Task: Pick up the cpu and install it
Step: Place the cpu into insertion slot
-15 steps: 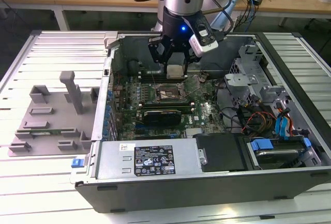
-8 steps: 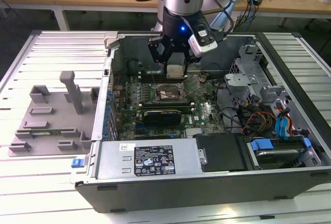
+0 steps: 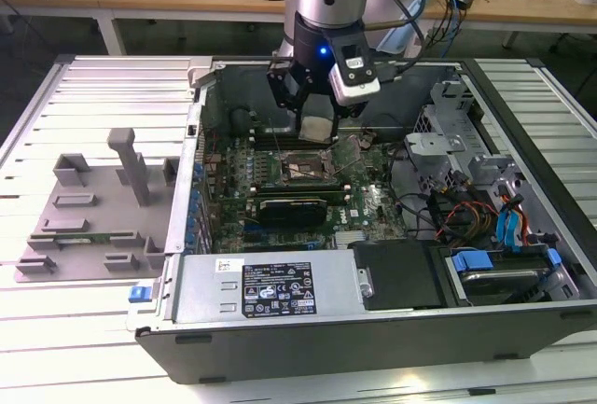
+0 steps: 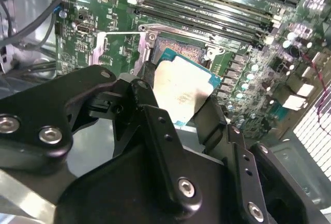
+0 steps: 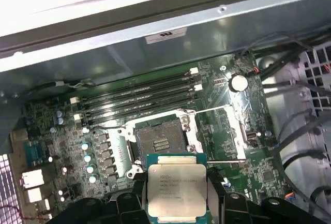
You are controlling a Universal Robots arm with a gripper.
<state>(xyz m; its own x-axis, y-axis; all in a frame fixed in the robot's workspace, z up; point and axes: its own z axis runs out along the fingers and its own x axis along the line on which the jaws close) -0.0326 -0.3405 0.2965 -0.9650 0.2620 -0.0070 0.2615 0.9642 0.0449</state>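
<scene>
1. Gripping the cpu point(image 5: 176, 188) by two opposite edges, the gripper point(image 5: 176, 197) is closed to the chip's width. One black finger point(image 5: 138, 198) sits on each side, and the silvery lid faces the wrist cameras.
2. In the exterior view the cpu point(image 3: 317, 127) hangs in the air inside the open computer case point(image 3: 522, 329). It is over the CPU socket point(image 3: 300, 166) and clearly apart from it, not yet seated.
3. The CPU socket point(image 5: 160, 141) stands open. Its load plate point(image 5: 220, 131) is swung back and the wire lever point(image 5: 227, 160) is raised, so the contact field lies bare. The lever runs close by the chip, so I judge the descent should stay clear of it.
4. The chip should come down flat and square to the socket. A corner landing first would likely bend contacts, so a slow, straight approach with no sideways slide looks safest.
5. Orientation marks and edge notches are too small to make out. The alignment with the socket's keys cannot be confirmed here and deserves care.
6. The memory slots point(image 5: 139, 97) lie just beside the socket on the motherboard point(image 5: 258, 172), and the fingers need room outside the socket walls.
7. Grip force should be modest, since the edge hold looks narrow and the chip could pivot.
</scene>
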